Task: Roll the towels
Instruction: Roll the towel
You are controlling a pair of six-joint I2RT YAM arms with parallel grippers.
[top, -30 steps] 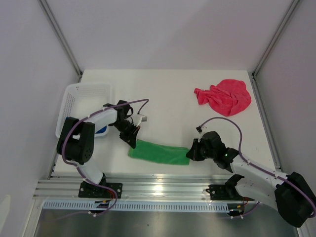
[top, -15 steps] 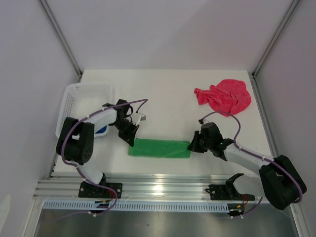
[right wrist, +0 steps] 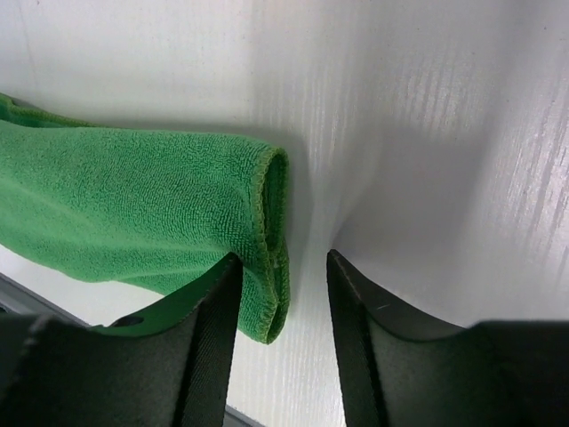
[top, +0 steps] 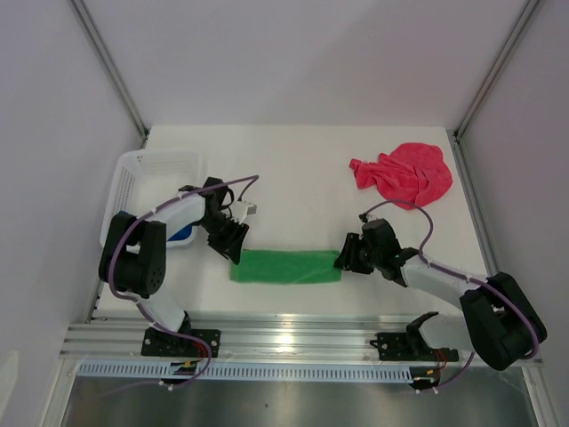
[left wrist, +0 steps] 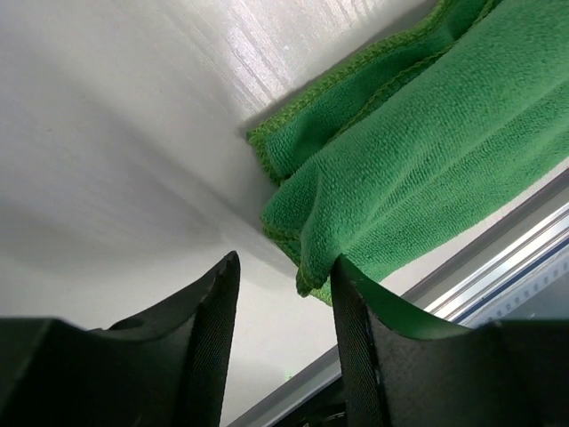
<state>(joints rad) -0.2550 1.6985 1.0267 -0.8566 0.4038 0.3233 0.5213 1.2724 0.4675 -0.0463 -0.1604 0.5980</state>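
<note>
The green towel (top: 286, 266) lies on the table as a long folded strip near the front edge. My left gripper (top: 233, 247) stands open at its left end; in the left wrist view a corner of the green towel (left wrist: 427, 151) rests against the right finger (left wrist: 356, 338), and the left gripper (left wrist: 284, 302) clamps nothing. My right gripper (top: 343, 258) is open at the strip's right end. There the folded edge of the green towel (right wrist: 133, 205) lies beside the left finger (right wrist: 209, 329) of the right gripper (right wrist: 283, 294). The pink-red towel (top: 404, 173) lies crumpled at the back right.
A white mesh basket (top: 147, 167) stands at the left edge, with a bit of blue cloth (top: 182, 236) showing behind the left arm. A metal rail (top: 293, 338) runs along the table's front edge.
Both grippers have opened and let go of the green towel's ends. The towel has gone from slanted to lying straight, and the right gripper has moved away from the front edge.
</note>
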